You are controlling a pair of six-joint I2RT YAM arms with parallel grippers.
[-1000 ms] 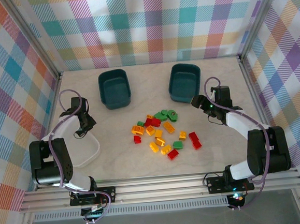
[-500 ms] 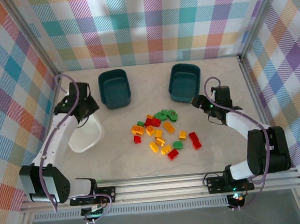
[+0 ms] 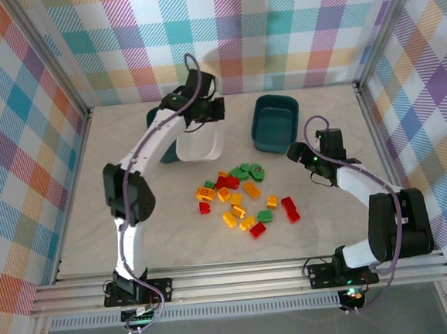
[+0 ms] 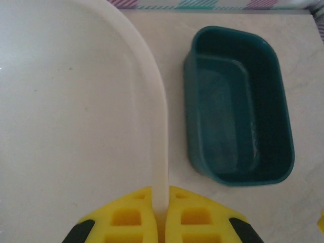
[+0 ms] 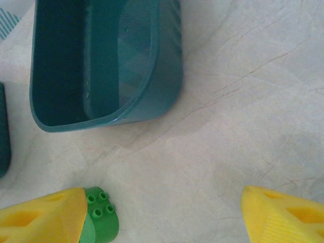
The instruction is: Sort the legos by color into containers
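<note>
Left end effector [image 4: 161, 217] clamped on the wall of the white bin [image 3: 200, 145]; right end effector [image 5: 162, 217] with fingers apart and nothing between them.

The left end effector's two yellow fingers [image 4: 126, 217] pinch the thin white wall between them, at the far side of the bench [image 3: 175, 240]. The white bin sits between the two dark teal bins, overlapping the left teal bin [image 3: 159, 129] from above and close beside the right teal bin [image 3: 274, 123]. The right end effector hovers near the right teal bin's near end, with a green lego [image 5: 101, 220] just beside one finger. The other legos [image 3: 242, 200], red, yellow and green, lie scattered mid-bench, outside every bin.
</note>
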